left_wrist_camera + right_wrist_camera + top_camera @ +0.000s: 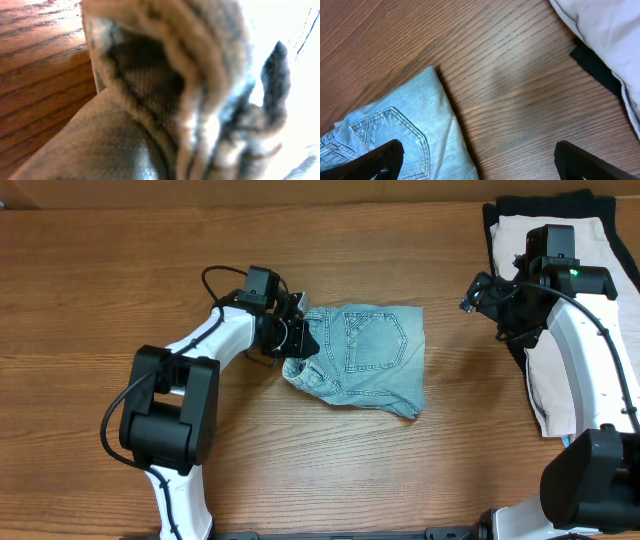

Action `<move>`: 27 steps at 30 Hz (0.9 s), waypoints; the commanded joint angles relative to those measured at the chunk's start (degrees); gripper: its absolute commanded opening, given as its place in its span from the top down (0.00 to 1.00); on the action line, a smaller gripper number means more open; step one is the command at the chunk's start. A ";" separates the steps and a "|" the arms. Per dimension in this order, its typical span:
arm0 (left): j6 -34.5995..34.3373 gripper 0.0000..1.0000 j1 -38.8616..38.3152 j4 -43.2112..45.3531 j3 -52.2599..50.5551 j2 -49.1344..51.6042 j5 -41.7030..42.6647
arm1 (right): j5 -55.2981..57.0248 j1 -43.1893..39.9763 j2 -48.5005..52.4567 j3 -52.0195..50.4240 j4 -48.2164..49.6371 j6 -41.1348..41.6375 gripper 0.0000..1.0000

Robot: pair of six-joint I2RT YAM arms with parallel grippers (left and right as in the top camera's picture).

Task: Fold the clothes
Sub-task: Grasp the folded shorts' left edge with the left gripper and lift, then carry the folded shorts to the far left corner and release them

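Folded light blue denim shorts [375, 355] lie in the middle of the wooden table, back pocket up, with the left edge bunched. My left gripper [298, 337] is at that bunched left edge and looks shut on it. In the left wrist view the denim [150, 100] fills the frame close up and hides the fingers. My right gripper [487, 298] is open and empty, hovering above bare table to the right of the shorts. The right wrist view shows the shorts' corner [395, 130] by the left fingertip of that gripper [477, 160].
A white garment [560, 240] lies on a black cloth [495, 220] at the far right, under my right arm. Both show in the right wrist view, the white one [605, 30] and the black one [595, 65]. Bare wood surrounds the shorts.
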 commanded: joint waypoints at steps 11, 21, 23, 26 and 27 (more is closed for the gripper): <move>-2.29 0.96 4.81 -0.20 -2.54 5.77 -2.97 | 0.04 -0.11 0.07 0.31 0.28 -0.26 0.00; -8.04 0.96 11.15 0.44 -2.05 5.68 -3.06 | 0.04 -0.11 0.07 0.33 0.28 -0.26 0.00; -9.99 0.96 13.35 0.83 -2.05 5.68 -3.32 | 0.04 -0.11 0.07 0.33 0.26 -0.26 0.00; -15.10 0.96 18.53 3.02 -2.05 5.68 -3.52 | 0.04 -0.11 0.07 0.31 0.26 -0.26 0.00; -16.59 0.96 19.89 3.50 -2.05 5.68 -3.50 | 0.04 -0.11 0.07 0.33 0.26 -0.26 0.00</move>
